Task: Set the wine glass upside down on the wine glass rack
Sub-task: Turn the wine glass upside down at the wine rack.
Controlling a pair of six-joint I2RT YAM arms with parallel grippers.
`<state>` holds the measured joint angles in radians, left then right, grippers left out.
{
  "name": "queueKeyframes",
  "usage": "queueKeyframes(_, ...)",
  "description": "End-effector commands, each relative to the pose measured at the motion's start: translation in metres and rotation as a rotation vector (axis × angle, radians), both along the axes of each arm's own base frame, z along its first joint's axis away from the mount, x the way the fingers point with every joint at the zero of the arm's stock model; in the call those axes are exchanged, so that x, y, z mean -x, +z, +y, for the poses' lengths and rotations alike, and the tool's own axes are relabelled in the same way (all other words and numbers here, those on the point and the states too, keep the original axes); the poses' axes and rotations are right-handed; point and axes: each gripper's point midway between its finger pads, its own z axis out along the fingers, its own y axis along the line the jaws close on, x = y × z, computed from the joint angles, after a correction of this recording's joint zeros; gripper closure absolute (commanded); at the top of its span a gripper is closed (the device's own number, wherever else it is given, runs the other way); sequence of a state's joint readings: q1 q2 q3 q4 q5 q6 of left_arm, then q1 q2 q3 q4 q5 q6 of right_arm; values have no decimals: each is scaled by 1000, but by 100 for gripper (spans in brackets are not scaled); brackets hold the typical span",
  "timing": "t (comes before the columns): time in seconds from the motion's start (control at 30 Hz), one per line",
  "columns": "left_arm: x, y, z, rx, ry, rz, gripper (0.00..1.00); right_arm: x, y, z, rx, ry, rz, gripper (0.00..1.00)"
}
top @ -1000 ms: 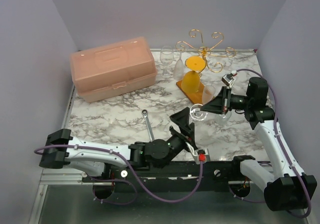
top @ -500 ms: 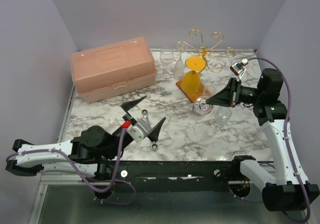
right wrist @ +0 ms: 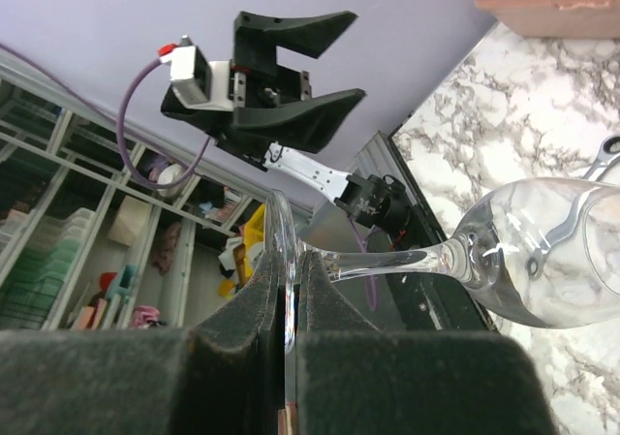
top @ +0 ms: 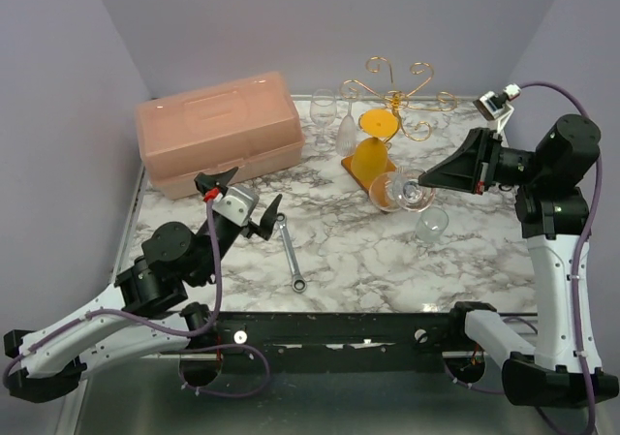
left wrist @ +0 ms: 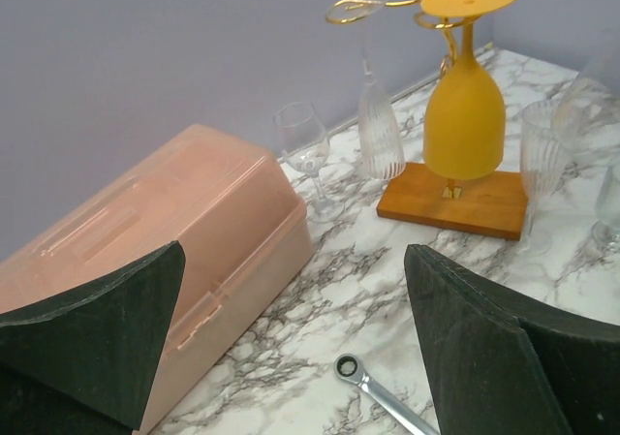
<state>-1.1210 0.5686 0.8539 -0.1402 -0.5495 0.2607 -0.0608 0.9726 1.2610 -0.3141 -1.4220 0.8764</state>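
My right gripper (top: 426,177) is shut on the round foot of a clear wine glass (top: 399,192) and holds it in the air just right of the rack's base. In the right wrist view the foot is pinched edge-on in the gripper (right wrist: 289,290), and the stem runs sideways to the bowl (right wrist: 542,251). The wine glass rack (top: 397,91) is gold wire on an orange-brown base (top: 360,170), with a yellow glass (top: 374,142) hanging upside down from it. My left gripper (top: 240,201) is open and holds nothing, over the table beside the pink box, far from the glass.
A pink plastic box (top: 218,130) fills the back left. A ratchet wrench (top: 289,251) lies mid-table. A clear glass stands left of the rack, and a ribbed flute (top: 346,130) hangs upside down from the rack's left side. Another clear glass (top: 432,224) sits below the held one.
The left gripper opened fully and its arm swung left, away from the glass toward the pink box. The right arm lifted the glass higher and drew back to the right.
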Motion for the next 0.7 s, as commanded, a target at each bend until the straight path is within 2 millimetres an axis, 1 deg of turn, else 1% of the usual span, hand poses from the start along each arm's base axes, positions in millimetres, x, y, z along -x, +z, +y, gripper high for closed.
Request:
queueKeyframes(0.0, -13, -24, 1, -75, 38, 36, 2, 16, 27, -4, 2, 39, -91, 100)
queueKeyframes(0.17, -23, -37, 12, -75, 73, 47, 1, 14, 32, -8, 4, 19, -117, 100)
queueKeyframes(0.3, -33, -55, 19, -86, 100, 67, 1, 7, 38, -12, 7, -7, -133, 100)
queueKeyframes(0.4, -37, -64, 22, -91, 110, 81, 2, 0, 40, -15, 6, -41, -139, 100)
queueKeyframes(0.47, -38, -67, 24, -93, 116, 85, 1, -5, 42, -17, 6, -61, -140, 100)
queueKeyframes(0.67, -38, -67, 28, -74, 122, 72, 1, -16, 47, -24, 7, -110, -148, 100)
